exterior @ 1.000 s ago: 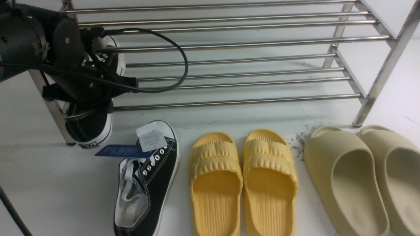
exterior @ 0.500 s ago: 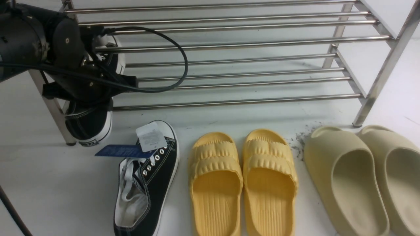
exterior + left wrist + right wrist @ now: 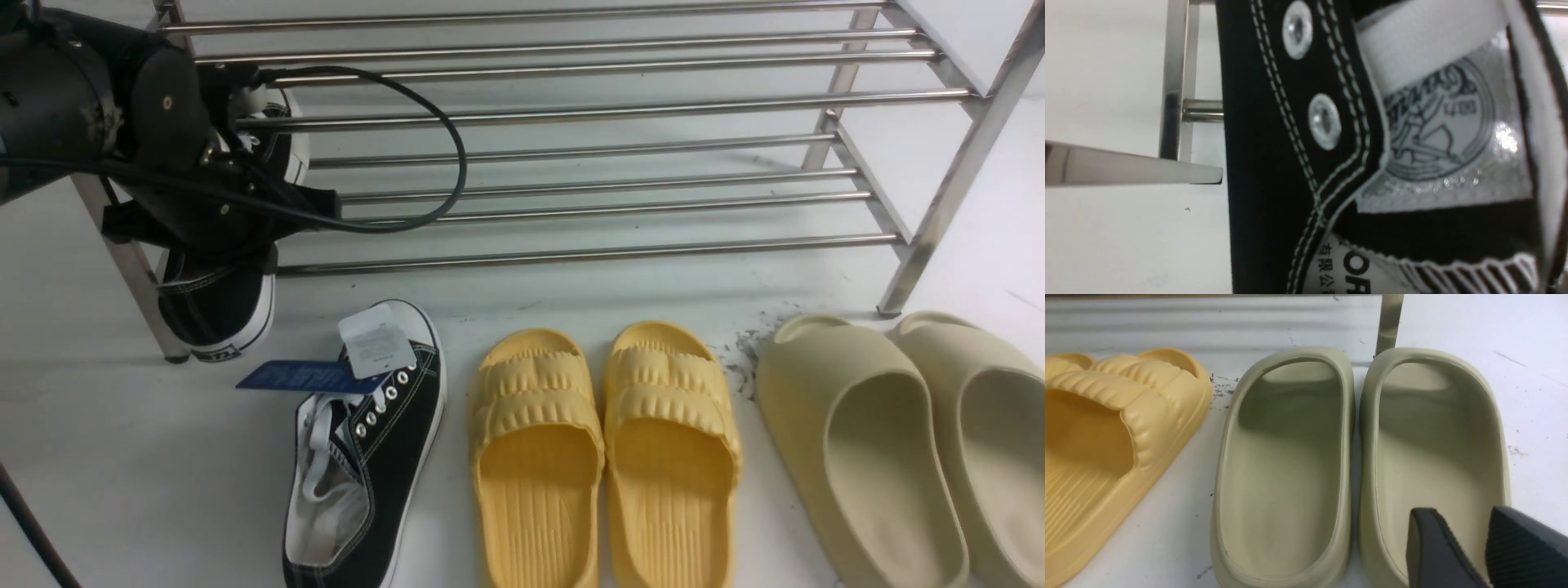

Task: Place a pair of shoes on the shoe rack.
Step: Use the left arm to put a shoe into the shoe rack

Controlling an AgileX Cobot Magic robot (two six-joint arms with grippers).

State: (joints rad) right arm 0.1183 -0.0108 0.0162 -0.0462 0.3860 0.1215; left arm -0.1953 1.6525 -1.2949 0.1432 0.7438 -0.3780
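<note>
Left arm (image 3: 57,106) comes in from the left edge of the front view and reaches forward, high up. Its wrist (image 3: 167,102) bends downward, so the left gripper (image 3: 216,224) hangs below it. I cannot see the fingertips behind the black housing. The jaws are closed tight, clamped on the sneaker (image 3: 216,314), whose collar fills the left wrist camera. The right gripper (image 3: 1466,516) shows only in its own wrist camera: two black ribbed fingers (image 3: 1433,547), tips parted by a narrow gap, nothing between them, held low.
</note>
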